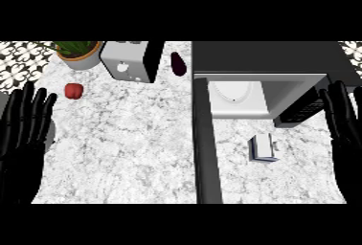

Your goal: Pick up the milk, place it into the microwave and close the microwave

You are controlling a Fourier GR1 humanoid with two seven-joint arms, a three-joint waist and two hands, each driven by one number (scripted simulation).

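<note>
Left hand (25,129) at left edge, fingers straight and pointing up, holding nothing. Red pepper (74,90) on the marble counter (127,153), just right of its fingertips. At the back: potted plant (78,52), then toaster (130,60), then a dark eggplant (178,63). Microwave door (205,153) stands open, running toward the counter's front edge. Microwave (283,62) cavity exposed, white plate (237,92) inside. Milk (264,147) on the counter in front of the cavity, right of the door (neither hand touches it). Right hand (344,124) at right edge, fingers straight, empty.
</note>
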